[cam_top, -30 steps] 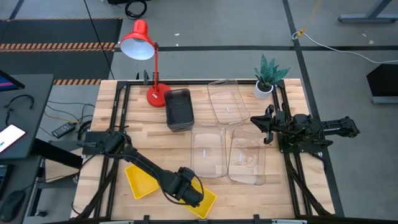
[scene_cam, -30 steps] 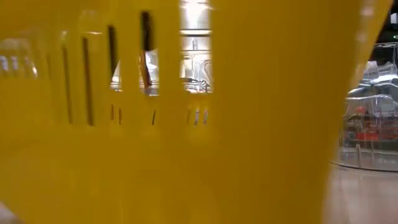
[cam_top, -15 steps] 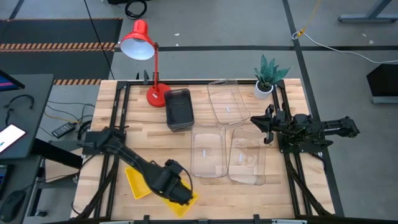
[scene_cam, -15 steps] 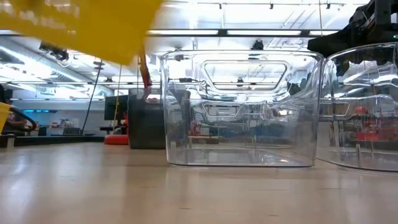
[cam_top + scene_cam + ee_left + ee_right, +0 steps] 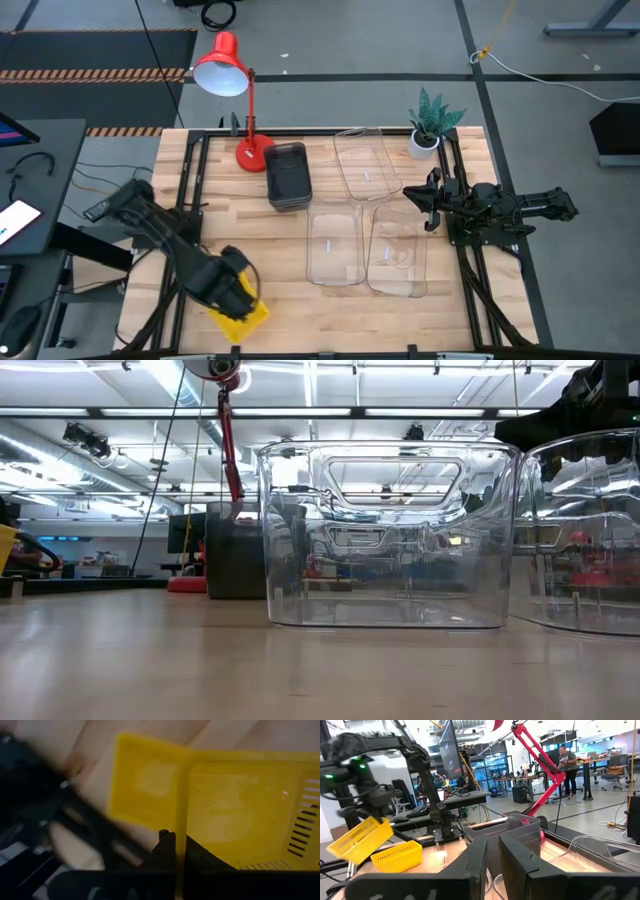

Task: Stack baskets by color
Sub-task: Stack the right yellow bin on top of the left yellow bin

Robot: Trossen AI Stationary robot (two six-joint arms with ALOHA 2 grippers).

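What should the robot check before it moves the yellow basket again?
1. Left pincer shut on the held yellow basket: ok.
2. Held basket level: not ok, it is tilted.
3. Held basket lined up over the yellow basket on the table: cannot tell.
4. Right pincer out of the way, by the table's right side: ok.
5. Clear baskets stacked: not ok, they lie side by side.
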